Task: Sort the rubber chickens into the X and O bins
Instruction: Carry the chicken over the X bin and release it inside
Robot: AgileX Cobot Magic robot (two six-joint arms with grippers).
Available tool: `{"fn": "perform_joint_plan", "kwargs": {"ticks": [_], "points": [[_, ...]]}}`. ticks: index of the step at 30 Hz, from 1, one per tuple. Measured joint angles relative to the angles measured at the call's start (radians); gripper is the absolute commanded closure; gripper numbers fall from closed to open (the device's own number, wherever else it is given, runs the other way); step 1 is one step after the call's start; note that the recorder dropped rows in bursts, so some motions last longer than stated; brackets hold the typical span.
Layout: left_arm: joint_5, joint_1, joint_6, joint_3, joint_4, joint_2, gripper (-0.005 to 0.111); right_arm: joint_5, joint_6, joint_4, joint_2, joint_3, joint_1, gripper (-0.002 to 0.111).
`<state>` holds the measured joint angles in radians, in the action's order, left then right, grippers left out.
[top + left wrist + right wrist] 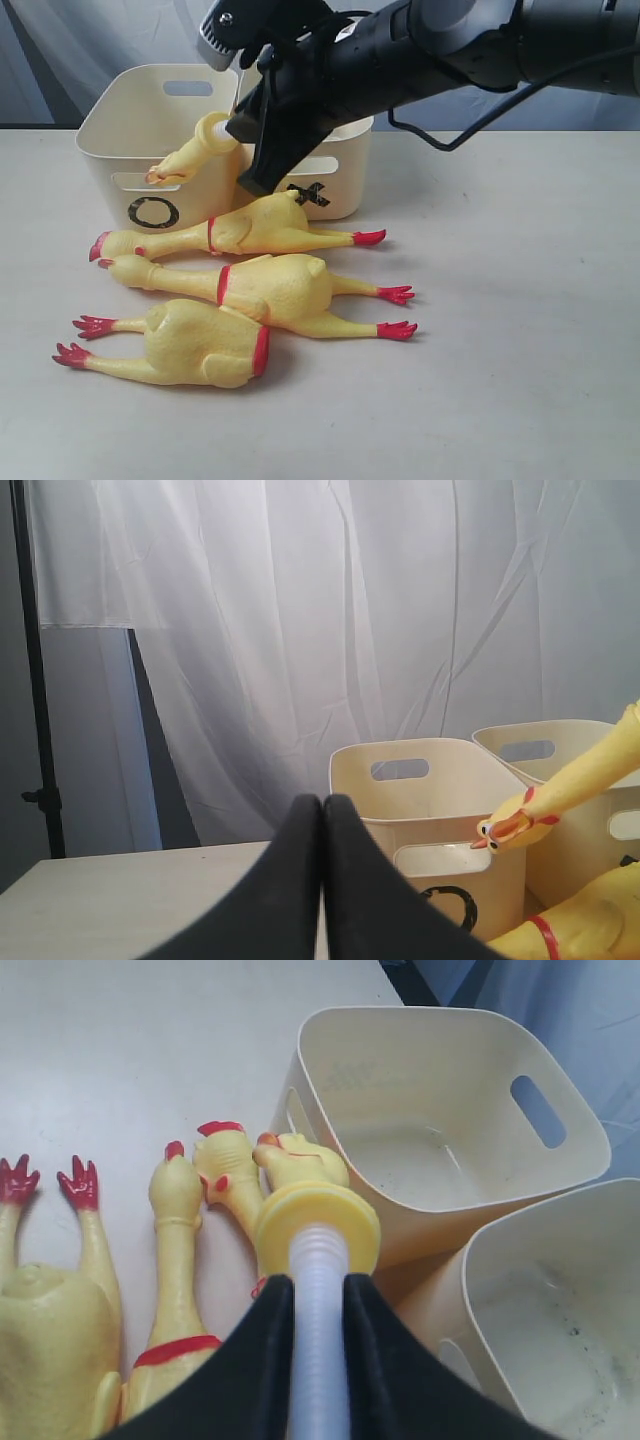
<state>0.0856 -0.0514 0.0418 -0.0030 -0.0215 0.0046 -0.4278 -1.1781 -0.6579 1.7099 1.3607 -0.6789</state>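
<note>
Right pincer: pinching a white ribbed tube that ends in a yellow flange with a chicken head and neck on it.
Left pincer: pressed together and holding nothing; it is raised and looks towards the bins.
Held piece: hangs tilted, beak down, in front of the O bin at about rim height. It is not inside the bin.
Bins: the O bin and the X bin stand side by side and touching. The right wrist view shows both with nothing in them.
Rubber chickens: three lie on the table in front of the bins. The far one lies against the bin fronts, the middle one just beside it, and the nearest one is turned the other way. The nearest one shows no head past its red band, so the held piece may belong to it; I cannot tell.
Progress: I judge sorting barely begun, with nothing binned and three bodies left.
In the way: the chickens lie packed together and touching, so a clean grasp on one is awkward. Each looks longer than a bin.
Around: a white curtain hangs behind.
</note>
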Motion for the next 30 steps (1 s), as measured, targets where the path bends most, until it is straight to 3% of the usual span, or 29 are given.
{"fn": "perform_joint_plan", "kwargs": {"ticks": [13, 20, 30], "points": [[0.000, 0.000, 0.000, 0.000, 0.000, 0.000, 0.107, 0.013, 0.003, 0.000, -0.089, 0.000, 0.000, 0.109], [0.000, 0.000, 0.000, 0.000, 0.000, 0.000, 0.107, 0.134, 0.020, 0.012, -0.106, 0.000, 0.000, 0.109], [0.000, 0.000, 0.000, 0.000, 0.000, 0.000, 0.107, 0.261, 0.026, 0.022, -0.067, 0.000, 0.092, 0.109]]}}
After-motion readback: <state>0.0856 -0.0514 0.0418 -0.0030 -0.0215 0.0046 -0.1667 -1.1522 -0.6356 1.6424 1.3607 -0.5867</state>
